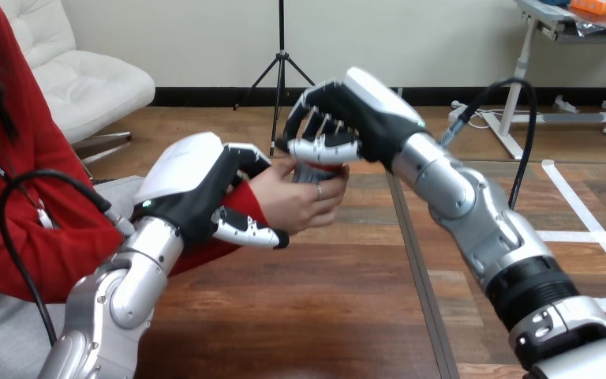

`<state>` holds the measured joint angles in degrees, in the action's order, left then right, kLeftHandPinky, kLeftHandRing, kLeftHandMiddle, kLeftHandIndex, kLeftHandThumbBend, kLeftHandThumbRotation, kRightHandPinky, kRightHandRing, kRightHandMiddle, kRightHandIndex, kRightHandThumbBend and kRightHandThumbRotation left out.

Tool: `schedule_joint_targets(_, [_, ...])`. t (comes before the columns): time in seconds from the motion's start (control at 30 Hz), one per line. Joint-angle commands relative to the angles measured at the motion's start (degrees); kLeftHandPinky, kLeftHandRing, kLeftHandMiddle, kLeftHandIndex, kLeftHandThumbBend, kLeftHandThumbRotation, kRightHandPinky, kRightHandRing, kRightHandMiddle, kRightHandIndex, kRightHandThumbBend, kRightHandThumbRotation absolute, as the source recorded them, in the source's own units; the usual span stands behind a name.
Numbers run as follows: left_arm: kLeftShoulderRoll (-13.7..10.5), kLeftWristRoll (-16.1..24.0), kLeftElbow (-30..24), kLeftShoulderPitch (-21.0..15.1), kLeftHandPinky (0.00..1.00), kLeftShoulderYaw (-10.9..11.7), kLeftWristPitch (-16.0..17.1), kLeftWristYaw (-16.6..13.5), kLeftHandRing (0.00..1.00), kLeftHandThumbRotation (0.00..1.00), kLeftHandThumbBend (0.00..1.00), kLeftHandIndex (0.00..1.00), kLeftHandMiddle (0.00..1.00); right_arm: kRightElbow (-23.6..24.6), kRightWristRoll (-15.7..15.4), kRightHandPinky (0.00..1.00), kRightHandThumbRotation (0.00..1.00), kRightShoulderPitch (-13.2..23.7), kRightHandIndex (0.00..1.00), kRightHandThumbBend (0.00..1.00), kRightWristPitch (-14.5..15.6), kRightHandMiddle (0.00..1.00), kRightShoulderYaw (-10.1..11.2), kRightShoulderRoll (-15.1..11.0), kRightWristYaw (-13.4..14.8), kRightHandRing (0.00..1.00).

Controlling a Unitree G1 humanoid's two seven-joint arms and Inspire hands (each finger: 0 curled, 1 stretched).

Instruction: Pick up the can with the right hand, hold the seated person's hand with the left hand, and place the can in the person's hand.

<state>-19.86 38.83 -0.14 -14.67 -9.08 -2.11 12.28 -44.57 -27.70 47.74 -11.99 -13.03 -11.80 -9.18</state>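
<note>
The person's hand [296,199] is held out above the table at the view's middle, its fingers closed round the lower part of a can [309,170]. My right hand [339,126] comes in from the right above it, fingers curled over the can's top. My left hand [205,189] is at the person's wrist, where the red sleeve ends, with its thumb under the wrist and its fingers curled over the top. Most of the can is hidden between my right hand and the person's hand.
The wooden table [323,316] stretches below and in front of both arms. The person's red-sleeved arm [55,237] crosses the left side, next to my left forearm.
</note>
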Motion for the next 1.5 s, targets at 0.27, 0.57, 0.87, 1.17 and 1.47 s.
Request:
schedule_joint_targets(0.27, [0.0, -0.7, -5.9, -7.1, 0.55, -0.3, 3.8, -2.4, 0.63, 0.19, 0.77, 0.64, 0.66, 6.2, 0.7, 0.40, 0.55, 8.5, 0.55, 0.35, -1.3, 0.52, 0.3, -1.0, 1.2, 0.47])
schedule_joint_targets(0.57, [0.2, -0.7, -6.1, -7.0, 0.54, -0.2, 3.3, -2.2, 0.63, 0.16, 0.77, 0.64, 0.66, 6.5, 0.5, 0.44, 0.63, 8.3, 0.58, 0.34, -0.9, 0.55, 0.0, -1.4, 1.1, 0.51])
schedule_joint_targets(0.87, [0.1, -0.8, -6.3, -6.9, 0.54, -0.1, 3.3, -2.2, 0.63, 0.14, 0.77, 0.64, 0.66, 6.5, 0.7, 0.46, 0.74, 8.2, 0.59, 0.36, -1.1, 0.57, 0.0, -1.4, 1.3, 0.53])
schedule_joint_targets(1.17, [0.3, -1.1, -6.2, -6.7, 0.53, 0.0, 3.6, -2.9, 0.63, 0.11, 0.78, 0.63, 0.66, 6.8, 0.9, 0.48, 0.89, 7.9, 0.61, 0.46, -0.9, 0.59, 0.1, -1.6, 1.1, 0.55])
schedule_joint_targets(1.47, [1.0, -0.4, -6.7, -5.6, 0.56, 0.3, 4.0, -6.0, 0.67, 0.11, 0.80, 0.68, 0.71, 8.0, 1.6, 0.50, 0.99, 7.0, 0.63, 0.62, -0.2, 0.62, 0.3, -2.1, -0.2, 0.58])
